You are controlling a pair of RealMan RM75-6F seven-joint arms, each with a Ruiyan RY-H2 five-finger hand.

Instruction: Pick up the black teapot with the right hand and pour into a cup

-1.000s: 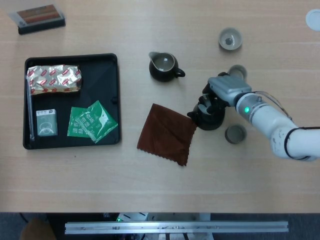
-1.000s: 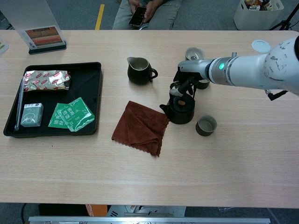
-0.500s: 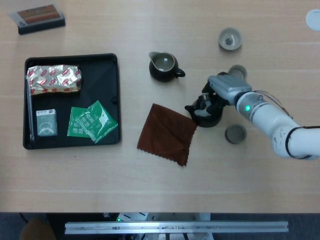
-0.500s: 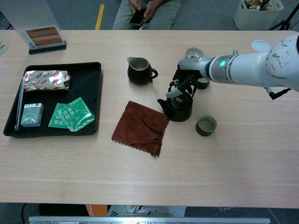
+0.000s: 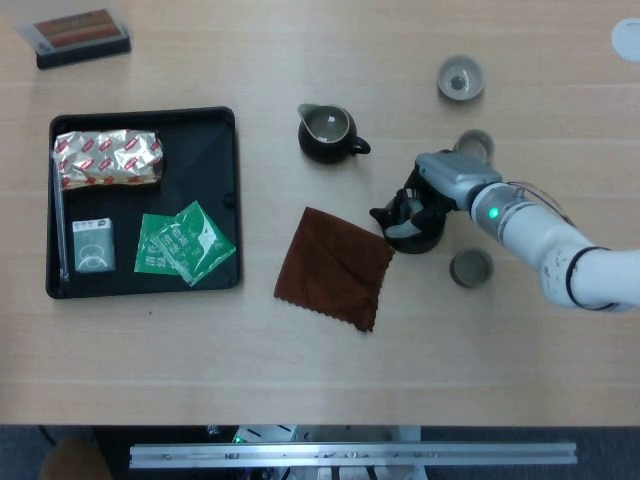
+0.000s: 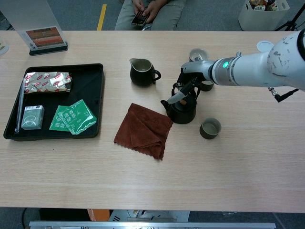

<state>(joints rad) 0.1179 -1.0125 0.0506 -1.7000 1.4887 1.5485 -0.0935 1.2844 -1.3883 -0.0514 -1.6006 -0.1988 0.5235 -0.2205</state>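
While the table (image 5: 300, 380) stretches bare and wide on the near side of the right hand (image 5: 425, 195), the room close around that hand is tight. Far to its left lies the black tray (image 5: 225, 200) with its packets, well apart. Just left of the hand, the brown cloth (image 5: 335, 265) has a corner reaching almost to the black teapot (image 6: 183, 109), whose spout points toward the cloth. Beyond and to the left stands the dark pitcher (image 5: 328, 133), near but not touching. One cup (image 5: 471, 267) sits just beside the forearm on the near side, a second cup (image 5: 476, 145) just behind the wrist, and a third cup (image 5: 460, 77) farther back. The hand's fingers are closed over the top of the teapot, holding it at its handle. Against a second ago, the teapot has shifted slightly away from the near cup and turned its spout more to the left. The left hand is out of sight.
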